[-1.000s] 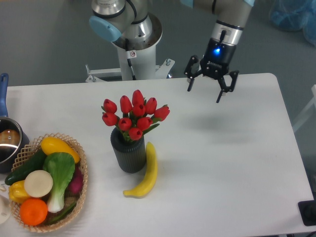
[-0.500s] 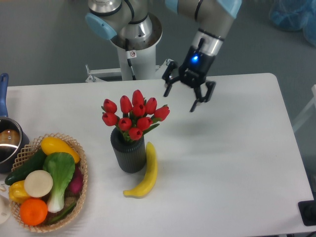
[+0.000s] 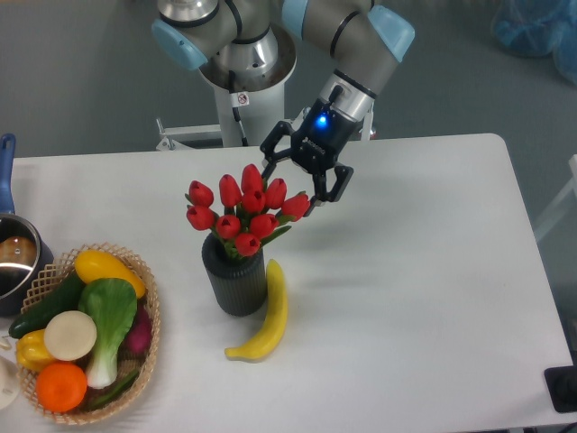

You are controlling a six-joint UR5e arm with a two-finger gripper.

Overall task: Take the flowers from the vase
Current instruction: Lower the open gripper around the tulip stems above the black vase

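Note:
The flowers (image 3: 243,209), a bunch of red tulip buds on green stems, stand in the vase (image 3: 235,278), a short dark ribbed cylinder near the middle of the table. My gripper (image 3: 297,182) is open and empty. It hangs tilted just above the upper right side of the bunch, with its fingertips (image 3: 317,200) close to the rightmost buds. I cannot tell whether a fingertip touches a bud.
A yellow banana (image 3: 267,317) lies against the vase's right side. A wicker basket (image 3: 141,298) of vegetables and fruit sits at the front left. A metal pot with a blue handle (image 3: 11,253) is at the left edge. The robot base (image 3: 245,90) stands behind the table.
My gripper has moved left from the back right of the table to the top right of the flowers. It has stayed open. The flowers and vase have not moved.

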